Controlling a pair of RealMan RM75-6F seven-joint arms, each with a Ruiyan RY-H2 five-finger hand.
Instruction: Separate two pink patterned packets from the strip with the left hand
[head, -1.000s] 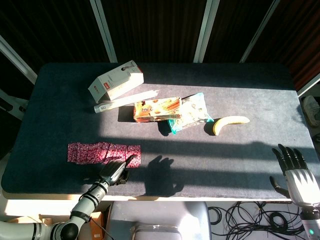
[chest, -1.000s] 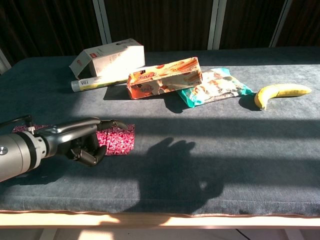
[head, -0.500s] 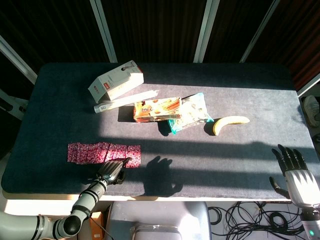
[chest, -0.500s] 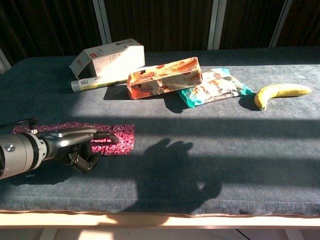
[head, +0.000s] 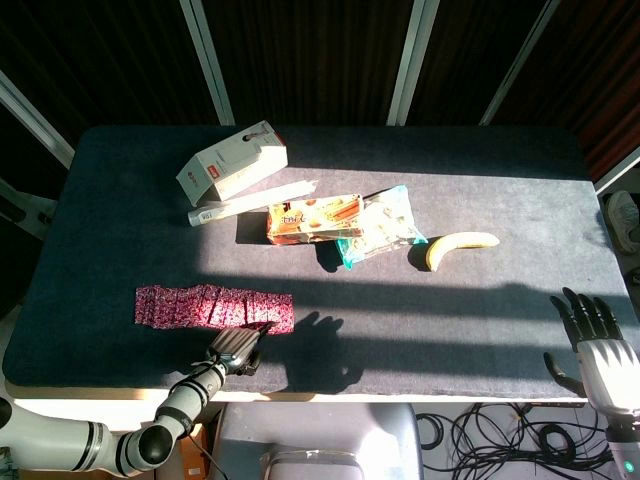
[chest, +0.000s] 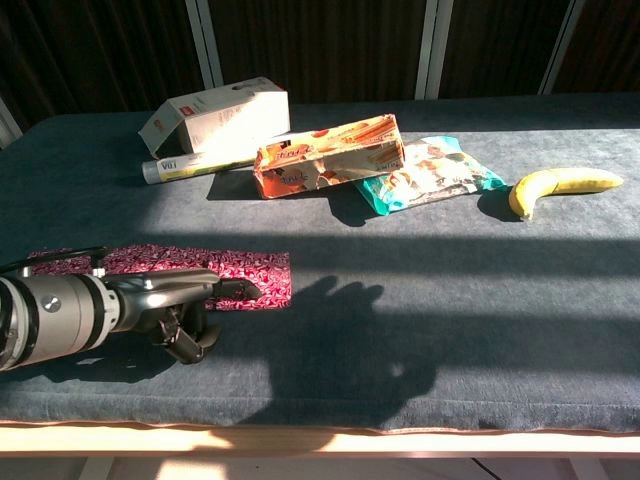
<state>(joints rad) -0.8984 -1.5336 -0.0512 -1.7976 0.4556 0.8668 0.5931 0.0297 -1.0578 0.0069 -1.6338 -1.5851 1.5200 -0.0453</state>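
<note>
The strip of pink patterned packets (head: 212, 308) lies flat near the table's front left, also seen in the chest view as a strip (chest: 255, 272). My left hand (chest: 190, 305) reaches in low from the left. Its long fingers (chest: 238, 291) lie over the strip's near right corner and seem to pinch that edge, while the others curl under the palm. From the head camera the left hand (head: 235, 349) sits just in front of the strip's right end. My right hand (head: 598, 343) hangs past the table's front right corner, fingers spread, holding nothing.
Behind the strip are a white carton (head: 232, 160), a clear tube (head: 250, 199), an orange snack box (head: 313, 217), a teal snack bag (head: 383, 226) and a banana (head: 460, 243). The hand's shadow (head: 325, 350) falls on the dark cloth. The front edge (chest: 320, 435) is close.
The left hand has moved slightly to the right and down. The strip's right end now reaches farther right and lies flatter. The right hand has hardly moved.
</note>
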